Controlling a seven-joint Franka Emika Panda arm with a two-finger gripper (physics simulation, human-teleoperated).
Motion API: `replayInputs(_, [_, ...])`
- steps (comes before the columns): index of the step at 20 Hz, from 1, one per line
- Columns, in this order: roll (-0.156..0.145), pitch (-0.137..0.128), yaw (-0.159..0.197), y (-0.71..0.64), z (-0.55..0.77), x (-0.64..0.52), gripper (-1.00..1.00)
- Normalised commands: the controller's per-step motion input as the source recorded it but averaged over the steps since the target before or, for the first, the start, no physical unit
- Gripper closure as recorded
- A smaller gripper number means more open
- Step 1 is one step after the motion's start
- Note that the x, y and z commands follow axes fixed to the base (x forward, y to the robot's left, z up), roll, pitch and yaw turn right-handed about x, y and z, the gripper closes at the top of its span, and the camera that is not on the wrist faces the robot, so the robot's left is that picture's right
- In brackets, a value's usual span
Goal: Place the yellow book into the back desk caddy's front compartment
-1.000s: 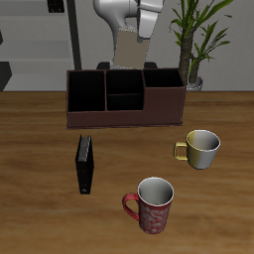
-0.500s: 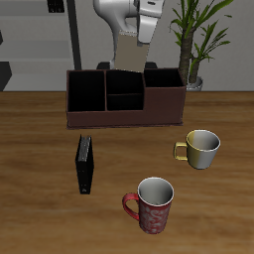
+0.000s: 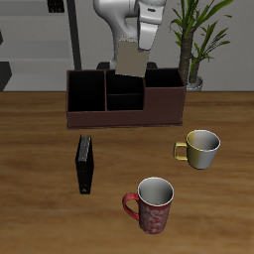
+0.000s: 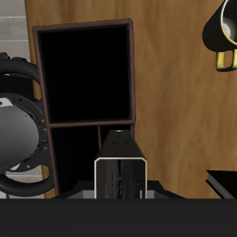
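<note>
Yellow book [image 3: 130, 58] hangs upright in the air, clamped in the claw [image 3: 132, 42], its lower end just above the middle section of the back desk caddy [image 3: 125, 96]. In the wrist view the book's [image 4: 121, 165] spine and pale edge show over the caddy's [image 4: 85, 74] black interior, close to a partition.

Going across the exterior view from the left: a black book [image 3: 86, 163] stands upright on the wooden surface [image 3: 40, 208], well in front of the caddy. Behind it, the caddy stands near the back of the surface, and its front compartment [image 3: 125, 100] sits empty below the hanging book. A red patterned mug [image 3: 152, 205] stands nearer the front edge. Farther along, a yellow-handled mug [image 3: 201, 149] stands upright, and a potted plant [image 3: 196, 40] rises behind the caddy's end.
</note>
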Motion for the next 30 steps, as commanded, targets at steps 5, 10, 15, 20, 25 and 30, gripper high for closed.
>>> replayInputs(5, [0.005, 0.039, 0.006, 0.04, -0.20, -0.02, 1.00])
replayInputs(10, [0.004, 0.018, -0.002, 0.02, -0.08, -0.06, 1.00])
replayInputs(15, [-0.012, 0.011, -0.006, -0.06, -0.08, -0.05, 1.00])
replayInputs(20, [-0.012, 0.013, 0.007, -0.05, -0.04, -0.07, 1.00])
replayInputs(25, [-0.021, -0.015, -0.008, -0.10, 0.07, -0.01, 1.00])
replayInputs(30, [-0.025, -0.032, -0.008, -0.15, 0.09, 0.03, 1.00])
